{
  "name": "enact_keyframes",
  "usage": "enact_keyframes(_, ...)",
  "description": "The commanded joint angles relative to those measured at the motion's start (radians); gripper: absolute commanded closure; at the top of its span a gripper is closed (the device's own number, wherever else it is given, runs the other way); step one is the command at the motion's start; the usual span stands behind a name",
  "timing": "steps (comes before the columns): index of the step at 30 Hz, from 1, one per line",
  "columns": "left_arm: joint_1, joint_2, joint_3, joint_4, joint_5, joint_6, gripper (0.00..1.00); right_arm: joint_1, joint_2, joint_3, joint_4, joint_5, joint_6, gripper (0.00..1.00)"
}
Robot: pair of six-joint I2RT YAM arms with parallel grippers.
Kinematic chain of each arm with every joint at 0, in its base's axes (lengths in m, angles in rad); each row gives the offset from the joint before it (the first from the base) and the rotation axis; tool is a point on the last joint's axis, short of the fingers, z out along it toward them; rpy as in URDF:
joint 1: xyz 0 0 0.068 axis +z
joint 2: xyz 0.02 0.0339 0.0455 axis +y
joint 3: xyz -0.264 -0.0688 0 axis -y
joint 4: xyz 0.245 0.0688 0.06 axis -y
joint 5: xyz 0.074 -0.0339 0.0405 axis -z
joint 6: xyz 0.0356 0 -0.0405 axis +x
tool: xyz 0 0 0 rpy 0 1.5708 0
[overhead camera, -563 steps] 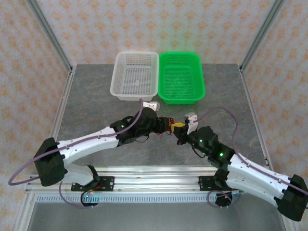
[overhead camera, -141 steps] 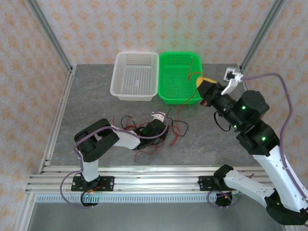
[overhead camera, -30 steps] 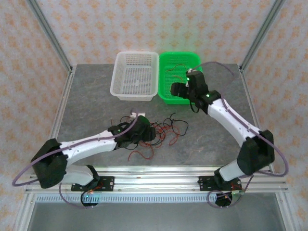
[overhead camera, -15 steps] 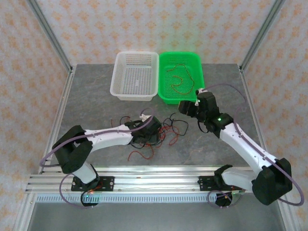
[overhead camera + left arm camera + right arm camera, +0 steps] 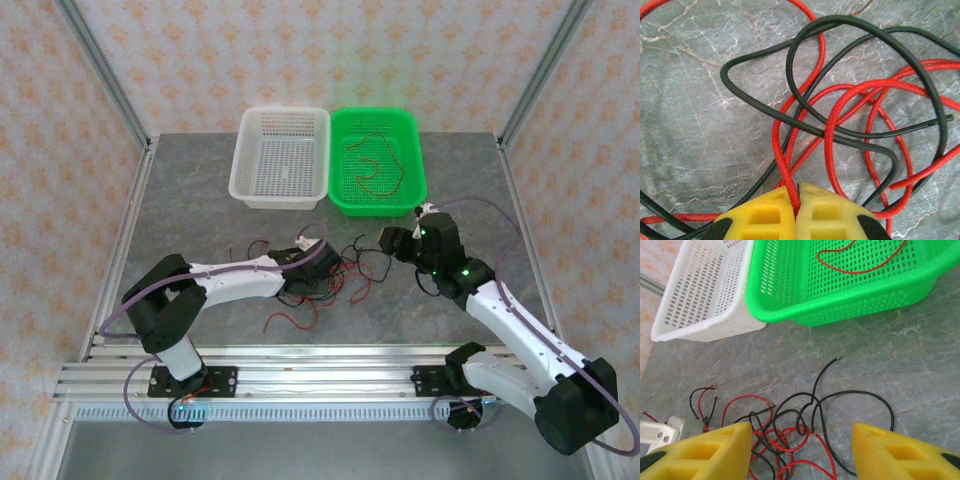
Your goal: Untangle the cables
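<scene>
Stands barely begun, with one red cable (image 5: 375, 172) in the green basket (image 5: 421, 196), the tangle of red and black cables (image 5: 342, 276) left knotted on the counter (image 5: 200, 210), left claw (image 5: 796, 210) pinched shut on a red strand (image 5: 776, 150) there, right claw (image 5: 802, 437) part-open, holding nothing, near it.

Looks like a robot lab cell: aluminium frame posts (image 5: 103, 70), patterned backdrop panels (image 5: 320, 50), slotted mounting rail (image 5: 320, 378) edging a marble-look table (image 5: 200, 230).

Gripper (image 5: 801, 434) spread — tangled cables (image 5: 856, 392) beneath.
</scene>
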Motion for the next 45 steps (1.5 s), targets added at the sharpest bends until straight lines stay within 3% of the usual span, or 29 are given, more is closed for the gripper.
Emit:
enact_keyframes(1,-0.015,-0.035,0.05,-0.038,-0.035,0.009,1.0,0.005,-0.031,-0.03,0.037,-0.034,0.044,0.49)
enact_keyframes(8,-0.027,-0.1,0.137,-0.085,-0.026,0.031,1.0,0.027,-0.051,-0.119,0.155,-0.135,0.128,0.52)
enact_keyframes(16,-0.032,-0.16,0.217,-0.114,-0.017,0.059,1.0,0.122,0.029,-0.184,0.312,-0.14,0.2,0.53)
enact_keyframes(28,-0.032,-0.204,0.316,-0.14,-0.008,0.112,1.0,0.253,0.324,-0.109,0.486,-0.043,0.245,0.59)
enact_keyframes(45,-0.032,-0.247,0.532,-0.223,-0.096,0.214,1.0,0.276,0.662,-0.157,0.695,0.015,0.308,0.61)
